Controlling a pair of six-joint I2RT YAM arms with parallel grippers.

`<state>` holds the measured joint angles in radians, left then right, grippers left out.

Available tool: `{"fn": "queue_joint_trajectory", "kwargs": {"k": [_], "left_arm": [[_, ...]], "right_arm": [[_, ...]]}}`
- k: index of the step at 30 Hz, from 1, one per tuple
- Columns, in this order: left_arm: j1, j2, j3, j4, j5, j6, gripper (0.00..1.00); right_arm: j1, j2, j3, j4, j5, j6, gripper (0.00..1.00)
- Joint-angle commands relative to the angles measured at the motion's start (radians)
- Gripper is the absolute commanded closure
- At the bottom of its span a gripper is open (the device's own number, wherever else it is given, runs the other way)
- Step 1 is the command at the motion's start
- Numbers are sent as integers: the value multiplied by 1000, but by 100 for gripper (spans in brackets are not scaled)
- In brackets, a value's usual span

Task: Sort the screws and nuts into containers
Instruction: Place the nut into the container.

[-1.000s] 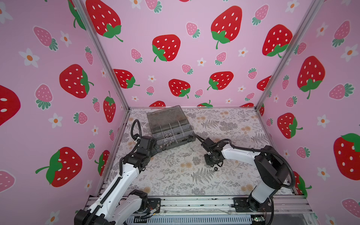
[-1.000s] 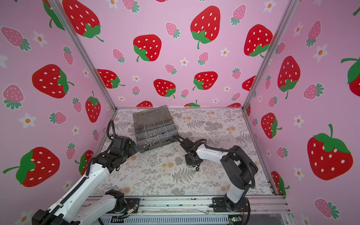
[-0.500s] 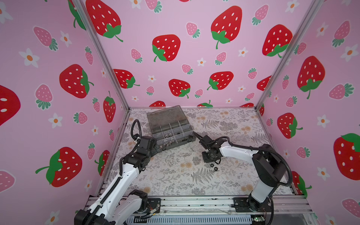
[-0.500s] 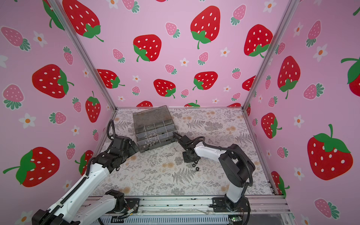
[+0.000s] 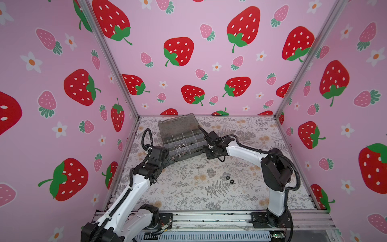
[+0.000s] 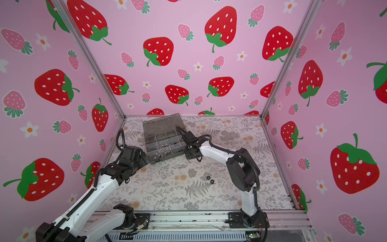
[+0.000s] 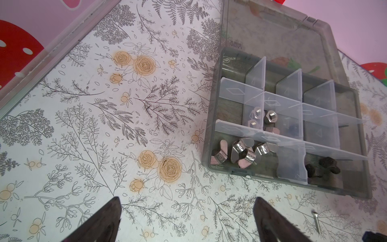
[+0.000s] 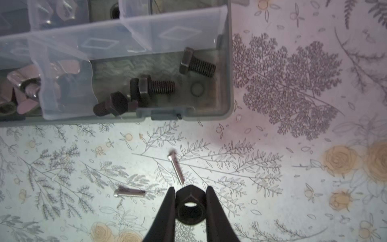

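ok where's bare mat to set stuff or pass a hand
Free: floral mat between the arm bases by the front rail; far corner behind the right arm. Crowded: beside the smoky-grey plastic organiser box, where the right hand holds a black hex nut near two thin silver screws; two more nuts lie nearer the front.

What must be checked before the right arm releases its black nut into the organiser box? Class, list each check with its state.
1. Right gripper shut on black hex nut: ok.
2. Organiser box lid open: ok.
3. Nut above the box: not yet.
4. Left gripper open, empty, clear of box: ok.
5. Table cleared: not ok; two black nuts and silver screws lie loose.
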<state>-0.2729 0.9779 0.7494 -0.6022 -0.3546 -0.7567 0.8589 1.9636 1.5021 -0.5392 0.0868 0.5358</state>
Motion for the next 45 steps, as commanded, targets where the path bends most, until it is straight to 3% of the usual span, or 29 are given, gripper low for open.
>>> {"fn": "queue_joint_trajectory", "kwargs": {"k": [1, 16, 33, 40, 45], "left_arm": [[4, -2, 15, -2, -10, -9, 1], [5, -1, 18, 0, 1, -10, 1], [5, -7, 7, 12, 4, -13, 1], [5, -8, 5, 14, 8, -19, 1], [5, -5, 11, 12, 3, -15, 1]], "right_arm": [[-3, 42, 96, -6, 13, -32, 88], [-2, 325, 561, 0, 4, -150, 88], [-1, 444, 625, 74, -2, -202, 85], [-1, 462, 660, 61, 5, -209, 66], [-1, 446, 681, 39, 7, -210, 60]]}}
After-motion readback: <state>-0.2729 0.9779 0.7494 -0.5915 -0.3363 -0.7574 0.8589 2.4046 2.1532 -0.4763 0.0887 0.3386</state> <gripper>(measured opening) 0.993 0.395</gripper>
